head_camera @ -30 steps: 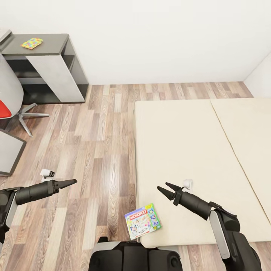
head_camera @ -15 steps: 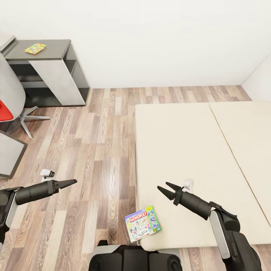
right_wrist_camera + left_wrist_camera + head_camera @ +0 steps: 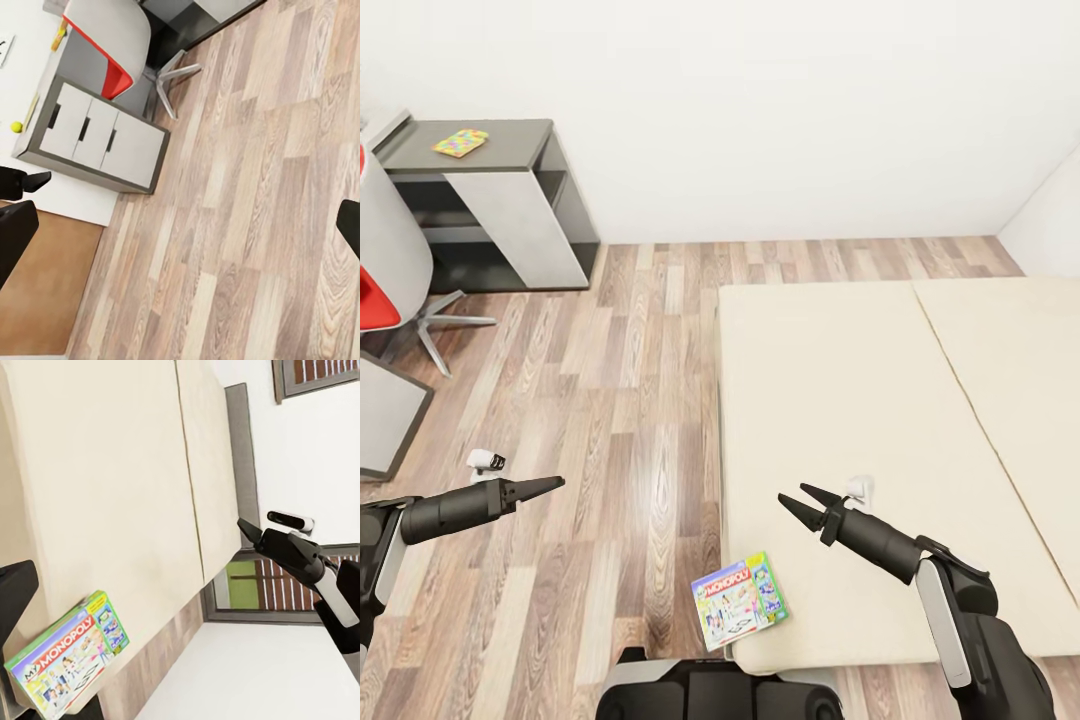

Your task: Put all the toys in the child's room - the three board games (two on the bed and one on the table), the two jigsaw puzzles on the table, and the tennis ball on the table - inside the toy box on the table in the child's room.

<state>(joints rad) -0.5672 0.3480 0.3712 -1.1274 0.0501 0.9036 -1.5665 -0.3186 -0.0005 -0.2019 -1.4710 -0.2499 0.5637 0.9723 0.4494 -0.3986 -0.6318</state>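
Head view looks down on a child's room with a wood plank floor [image 3: 630,400]. One board game [image 3: 739,601], a white-blue Monopoly box with a green edge, lies at the near corner of the beige bed [image 3: 860,420], partly overhanging its edge just in front of the robot's base. The right gripper [image 3: 804,503] hovers above the mattress near that box with its fingers spread apart, holding nothing. The left gripper [image 3: 550,484] hangs over the bare floor, well apart from the bed, its fingers spread apart and empty. Far left, a jigsaw puzzle [image 3: 459,142] rests on the dark grey table [image 3: 510,135], beside a grey-and-red swivel chair [image 3: 390,290]. Right wrist view shows white drawers [image 3: 97,135] and the tennis ball [image 3: 16,127].
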